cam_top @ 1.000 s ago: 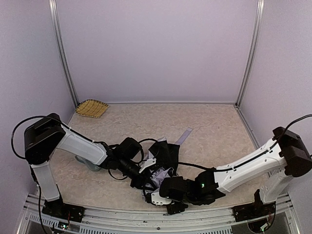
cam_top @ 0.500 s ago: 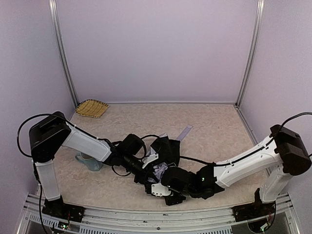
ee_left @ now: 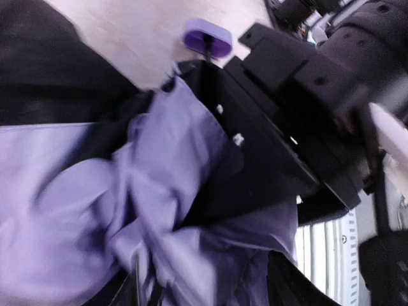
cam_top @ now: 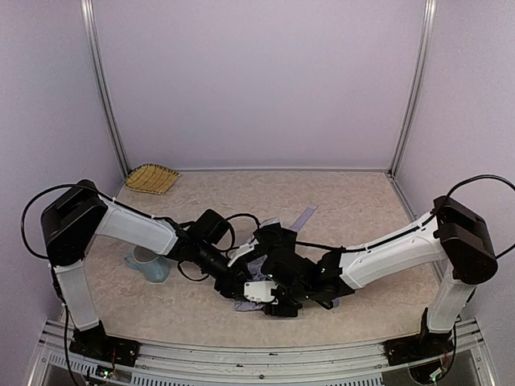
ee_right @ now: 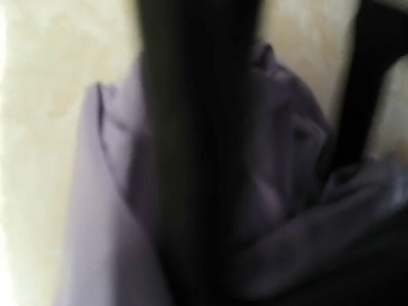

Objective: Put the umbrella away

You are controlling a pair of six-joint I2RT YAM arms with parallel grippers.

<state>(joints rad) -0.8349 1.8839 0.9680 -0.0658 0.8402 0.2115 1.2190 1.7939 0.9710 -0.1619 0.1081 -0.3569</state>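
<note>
Top external view: crinkly lavender umbrella (cam_top: 256, 269) bunched between left pincer (cam_top: 235, 285) and right pincer (cam_top: 269, 299), whose openings I cannot tell.

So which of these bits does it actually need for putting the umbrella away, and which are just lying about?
Part of the job:
- lavender umbrella, with its small handle

Just lying about:
- pale blue mug, on the left
- woven basket, far back left

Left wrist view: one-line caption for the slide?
Crumpled lavender umbrella fills the frame, small handle at top, right arm crowding in beside it.
</note>
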